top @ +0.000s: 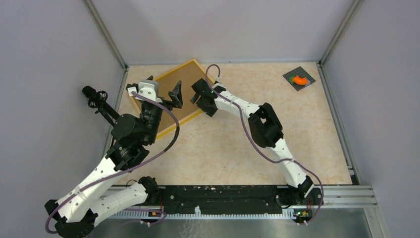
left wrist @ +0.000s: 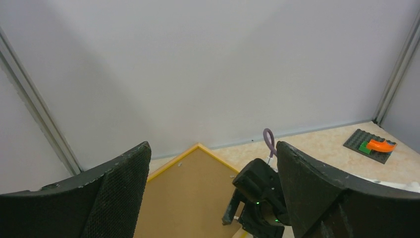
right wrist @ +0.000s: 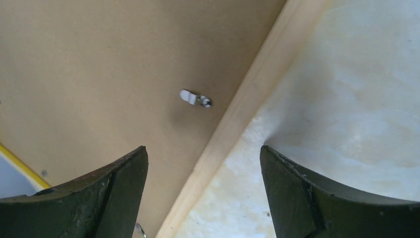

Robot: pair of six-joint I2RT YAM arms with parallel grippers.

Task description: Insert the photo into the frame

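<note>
A beige, marble-patterned table (top: 223, 148) fills the floor of a grey-walled enclosure. At its far left lies the thin yellow-orange rectangular picture frame (left wrist: 173, 160), turned at an angle with one corner pointing at the back wall. It lies face down, so the plain brown backing board (top: 185, 82) fills it and faces up.

The left gripper (left wrist: 213, 148) hangs over the middle of the board with its black fingers spread wide and nothing between them. The right gripper (right wrist: 203, 148) is just beside it, over the frame's right-hand side, and is likewise spread and holding nothing. In its wrist view the frame's pale wood-coloured edge runs between the two fingers, with board on one side and bare table on the other. The left gripper is high above the board, the right one low down close to it.

Well apart, near the far right corner, lies a small dark grey studded plate (left wrist: 360, 137) bearing an orange piece (left wrist: 381, 145) and a green one (left wrist: 365, 147).

A small silver metal turn clip (right wrist: 195, 98) sits on the board close to the wooden edge.
</note>
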